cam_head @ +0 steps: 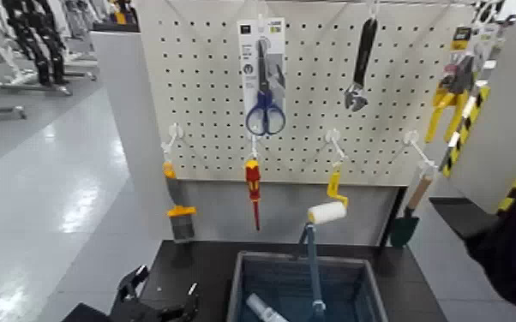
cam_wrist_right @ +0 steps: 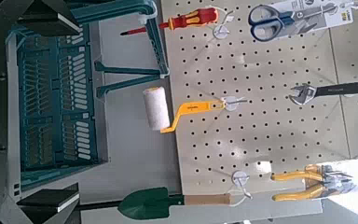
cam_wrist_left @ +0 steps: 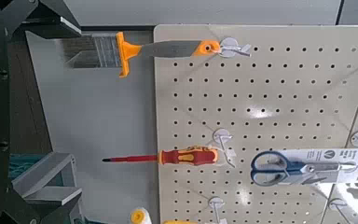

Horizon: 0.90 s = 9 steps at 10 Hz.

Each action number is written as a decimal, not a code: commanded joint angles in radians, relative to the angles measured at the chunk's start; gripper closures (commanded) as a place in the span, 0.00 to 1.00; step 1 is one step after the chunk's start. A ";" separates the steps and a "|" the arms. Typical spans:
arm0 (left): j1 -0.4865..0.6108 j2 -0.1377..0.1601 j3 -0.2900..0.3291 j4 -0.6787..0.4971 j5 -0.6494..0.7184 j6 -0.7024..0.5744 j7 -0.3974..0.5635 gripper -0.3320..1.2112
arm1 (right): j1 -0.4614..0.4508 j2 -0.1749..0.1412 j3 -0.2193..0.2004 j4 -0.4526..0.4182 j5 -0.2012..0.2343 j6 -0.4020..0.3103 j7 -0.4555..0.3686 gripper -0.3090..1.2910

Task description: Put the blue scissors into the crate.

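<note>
The blue scissors, on a tall white card, hang on the pegboard at upper centre. They also show in the left wrist view and the right wrist view. The grey-blue crate stands on the black table below them; the right wrist view shows its ribbed wall. My left gripper is low at the front left, open and empty, with its fingers far from the board. My right gripper is open and empty, set back from the crate. The right arm is out of the head view.
A red-and-yellow screwdriver, a brush, a paint roller, a trowel, a wrench and yellow pliers also hang on the pegboard. A blue handle and a white tube are in the crate.
</note>
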State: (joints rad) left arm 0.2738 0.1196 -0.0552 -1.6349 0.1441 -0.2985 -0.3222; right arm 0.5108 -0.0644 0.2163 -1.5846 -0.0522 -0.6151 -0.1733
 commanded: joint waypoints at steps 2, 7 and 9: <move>-0.002 0.000 0.003 -0.002 0.002 0.007 -0.009 0.30 | 0.000 0.000 0.000 0.000 0.000 0.000 0.000 0.24; -0.058 0.000 0.034 -0.049 0.038 0.122 -0.110 0.31 | 0.002 0.000 0.002 0.000 0.000 0.000 0.000 0.24; -0.108 0.017 0.040 -0.091 0.068 0.213 -0.163 0.32 | 0.000 0.002 0.003 -0.002 0.000 0.000 0.000 0.24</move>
State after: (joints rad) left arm 0.1823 0.1303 -0.0158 -1.7176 0.1981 -0.1090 -0.4816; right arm 0.5110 -0.0640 0.2180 -1.5852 -0.0522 -0.6151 -0.1733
